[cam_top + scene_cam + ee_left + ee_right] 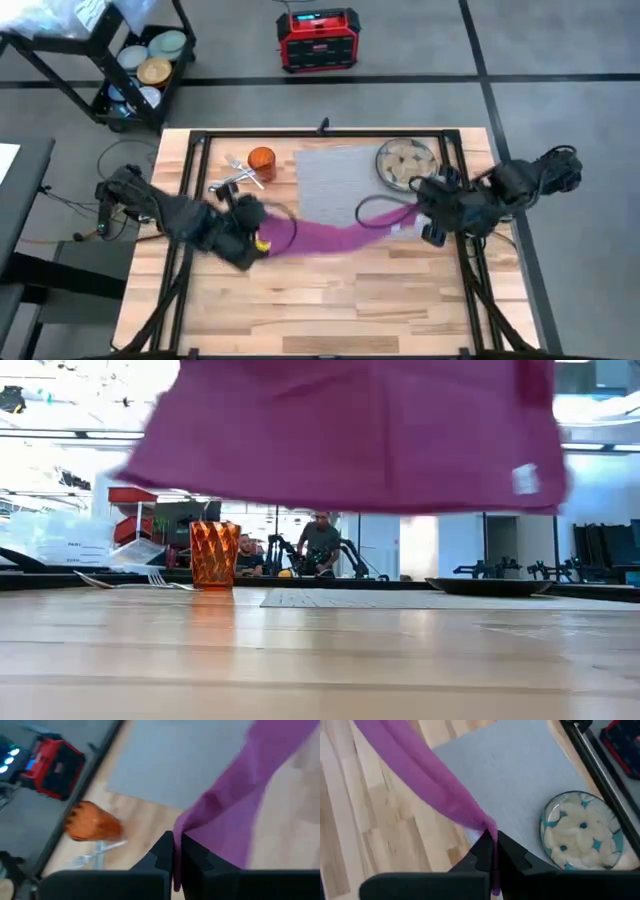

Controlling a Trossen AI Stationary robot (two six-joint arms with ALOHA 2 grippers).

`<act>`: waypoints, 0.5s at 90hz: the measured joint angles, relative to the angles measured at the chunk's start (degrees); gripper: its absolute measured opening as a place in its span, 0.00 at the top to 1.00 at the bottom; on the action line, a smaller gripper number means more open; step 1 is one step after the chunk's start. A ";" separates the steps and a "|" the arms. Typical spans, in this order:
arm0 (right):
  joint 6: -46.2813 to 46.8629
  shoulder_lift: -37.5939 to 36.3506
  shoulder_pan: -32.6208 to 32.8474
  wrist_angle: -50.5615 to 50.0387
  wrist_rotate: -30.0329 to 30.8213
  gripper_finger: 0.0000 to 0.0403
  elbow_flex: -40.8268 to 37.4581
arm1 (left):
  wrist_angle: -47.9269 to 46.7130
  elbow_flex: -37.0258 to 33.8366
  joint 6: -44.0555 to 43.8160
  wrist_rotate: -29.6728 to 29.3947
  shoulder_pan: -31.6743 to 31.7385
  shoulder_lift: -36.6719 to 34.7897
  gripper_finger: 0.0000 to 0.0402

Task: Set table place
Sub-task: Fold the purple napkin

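Note:
A magenta napkin [325, 236] hangs in the air, spread between my two grippers. My left gripper [257, 238] is shut on its left end and my right gripper [419, 216] on its right end. In the low view the napkin [340, 430] hangs clear above the table [340, 300]. The grey mat [335, 175] lies flat at the far middle, and the round patterned plate [407, 163] rests on its far right corner. The orange cup [261, 162] stands upright left of the mat, beside the steel cutlery [235, 176] lying on the wood. My left gripper pinches the napkin's left end [186, 824] between its two shut fingers. From there the cloth runs away toward the other arm, lifted off the table. My right gripper pinches the napkin's right end [489, 826] between its two shut fingers, above the mat's near edge. The cloth runs off as a gathered band toward the left arm, clear of the table.
A red device [318, 38] sits on the floor beyond the far edge, and a cart with bowls [140, 65] stands at the far left. People [320, 540] are seated in the room behind. Bare wood [330, 310] spans the table's near half.

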 joint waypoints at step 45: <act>0.09 -0.71 0.35 -2.06 0.54 1.00 0.00 | 0.13 2.38 4.55 -0.53 1.60 2.04 1.00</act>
